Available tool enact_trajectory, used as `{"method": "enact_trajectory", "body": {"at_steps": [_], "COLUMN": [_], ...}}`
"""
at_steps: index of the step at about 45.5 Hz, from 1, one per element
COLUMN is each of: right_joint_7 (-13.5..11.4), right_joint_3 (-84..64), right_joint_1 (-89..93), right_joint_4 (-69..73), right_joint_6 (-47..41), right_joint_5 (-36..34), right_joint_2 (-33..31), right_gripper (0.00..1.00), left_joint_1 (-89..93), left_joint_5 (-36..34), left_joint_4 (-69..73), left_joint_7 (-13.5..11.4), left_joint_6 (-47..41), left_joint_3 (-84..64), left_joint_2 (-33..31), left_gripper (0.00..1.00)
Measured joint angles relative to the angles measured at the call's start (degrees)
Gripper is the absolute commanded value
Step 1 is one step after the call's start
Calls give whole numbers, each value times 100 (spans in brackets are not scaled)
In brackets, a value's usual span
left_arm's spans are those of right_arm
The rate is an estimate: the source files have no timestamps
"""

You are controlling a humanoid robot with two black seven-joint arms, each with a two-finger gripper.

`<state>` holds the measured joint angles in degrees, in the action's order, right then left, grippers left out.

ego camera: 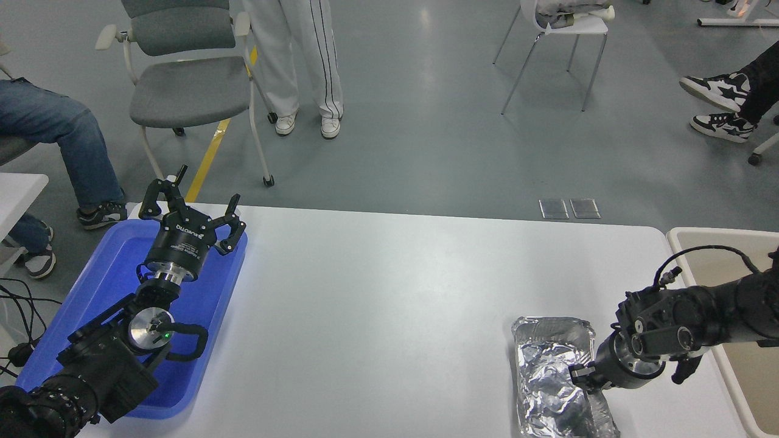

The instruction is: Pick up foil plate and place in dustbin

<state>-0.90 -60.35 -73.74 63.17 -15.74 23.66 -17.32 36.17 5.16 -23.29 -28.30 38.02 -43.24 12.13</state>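
The foil plate (551, 371), shiny and wrinkled, lies near the table's front right corner, its long side running away from me. My right gripper (582, 374) reaches in from the right and is shut on the plate's right rim, with one finger inside the plate. The plate's near end runs out of the picture's bottom edge. The beige dustbin (753, 377) stands just beyond the table's right edge, partly behind my right arm. Over the blue tray (103, 280) at the left, my left gripper (190, 204) is parked and open with nothing in it.
A grey chair (182, 85) and a standing person in white trousers (298, 61) are beyond the table's far edge. A seated person's legs (55, 134) show at the far left, and a second table's corner (18, 188) sits at the left edge.
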Motion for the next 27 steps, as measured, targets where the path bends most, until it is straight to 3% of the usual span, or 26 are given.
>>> {"method": "enact_trajectory", "body": {"at_steps": [27], "right_joint_7": [-65], "right_joint_3": [-19], "right_joint_1": [-575], "right_joint_4": [509], "right_joint_6": [-458], "right_joint_5": [-501], "right_joint_2": [-116], "right_gripper": [0], "left_joint_1": [4], "left_joint_5": [0], "left_joint_4": [0], "left_joint_7": [0], "left_joint_6": [4], "left_joint_3": [0], "left_joint_2": [0], "left_gripper": [100]}}
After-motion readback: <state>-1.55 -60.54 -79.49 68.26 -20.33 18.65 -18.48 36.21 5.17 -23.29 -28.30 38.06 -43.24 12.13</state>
